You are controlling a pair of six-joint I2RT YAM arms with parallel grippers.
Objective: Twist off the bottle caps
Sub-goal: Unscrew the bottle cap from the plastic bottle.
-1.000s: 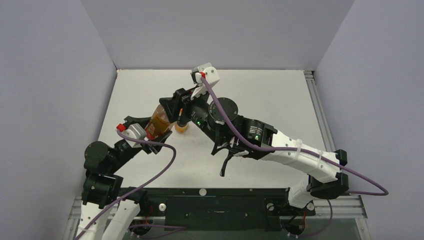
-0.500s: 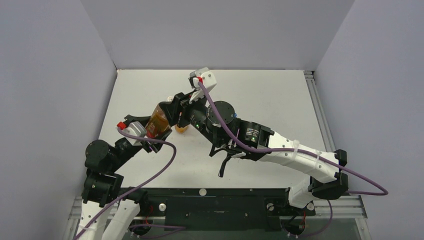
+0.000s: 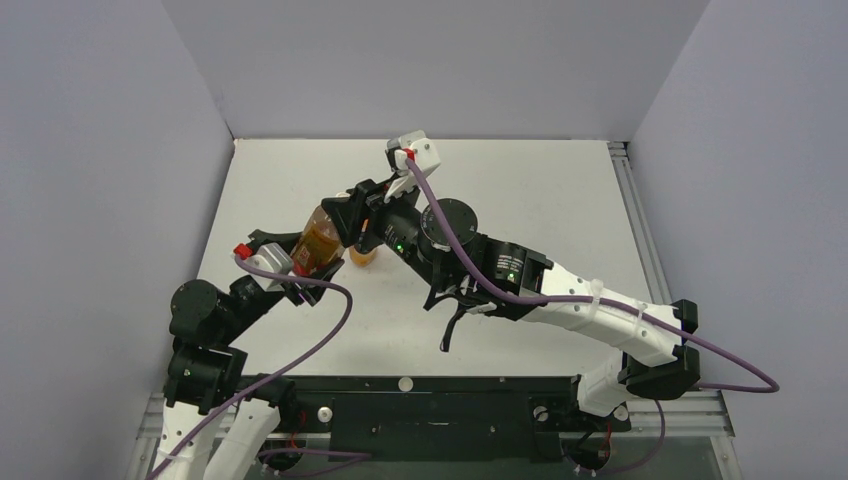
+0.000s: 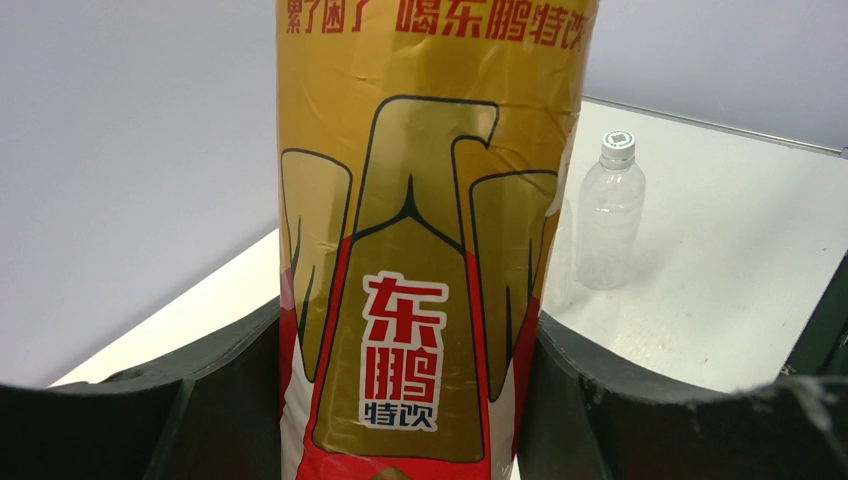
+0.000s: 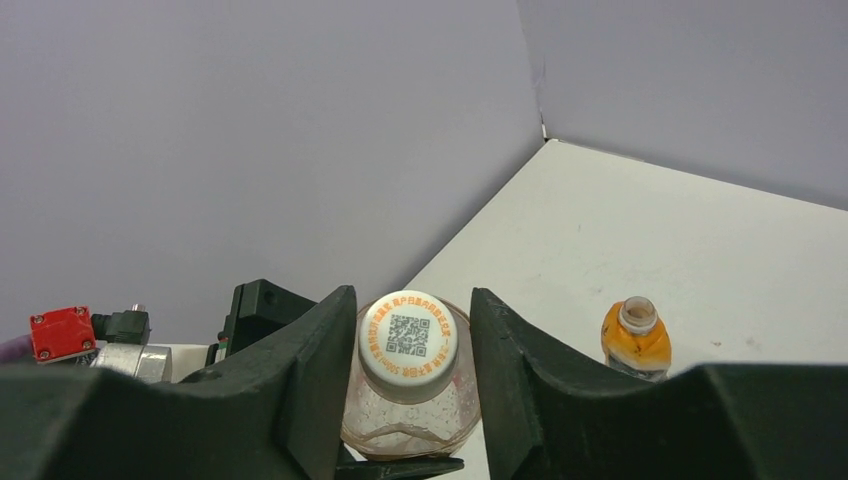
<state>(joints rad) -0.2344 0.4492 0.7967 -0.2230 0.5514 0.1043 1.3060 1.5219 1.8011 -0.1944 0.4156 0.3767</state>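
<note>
My left gripper is shut on the reddish-brown bottle, holding it tilted above the table; its gold and red label fills the left wrist view. My right gripper stands around that bottle's white cap, jaws close on either side with a thin gap showing on the right. In the top view it sits at the bottle's top end. An orange bottle stands beyond with its neck open; it also shows in the top view. A clear bottle with a white cap stands on the table. The blue cap is out of view.
Grey walls enclose the white table on the left, back and right. The right arm's links and purple cable stretch across the table's middle. The clear bottle is hidden in the top view.
The right wrist has turned a little one way and back around the bottle's top. The left gripper and the bottle have stayed nearly still.
</note>
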